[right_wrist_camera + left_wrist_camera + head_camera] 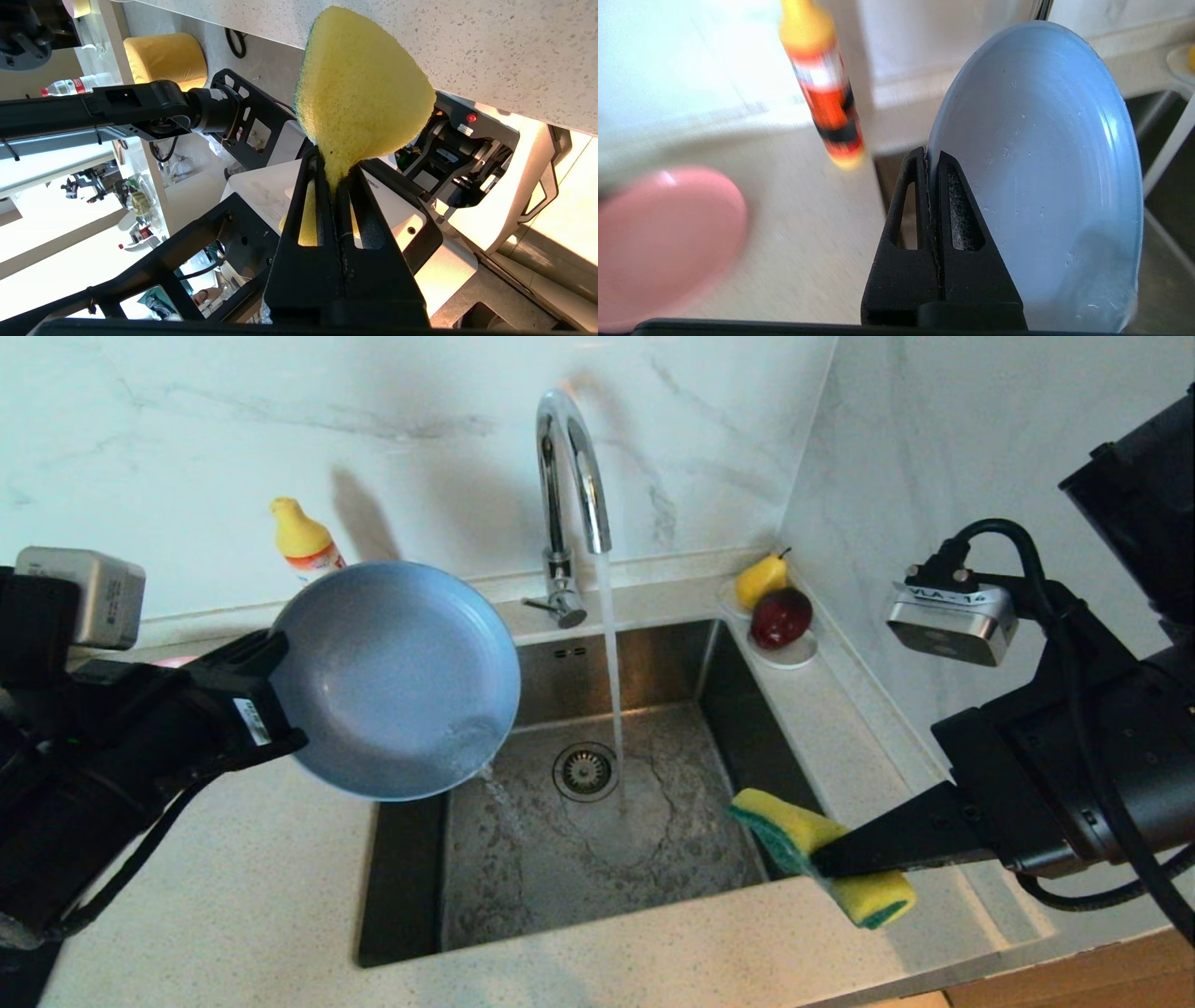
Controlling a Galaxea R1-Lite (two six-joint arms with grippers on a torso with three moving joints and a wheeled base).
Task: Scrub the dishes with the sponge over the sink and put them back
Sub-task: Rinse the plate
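Right now the left gripper fingers are clenched on the rim of the light blue plate, held tilted over the sink w/ tap running. The right gripper fingers pinch the sponge at the sink's right edge. Risk, I'd say — thin wet rim grip, so scrub pressure could twist the plate out; pink plate waits on the desk.

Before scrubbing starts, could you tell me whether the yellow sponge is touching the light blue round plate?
Apart: the head view shows sink between sponge and plate.
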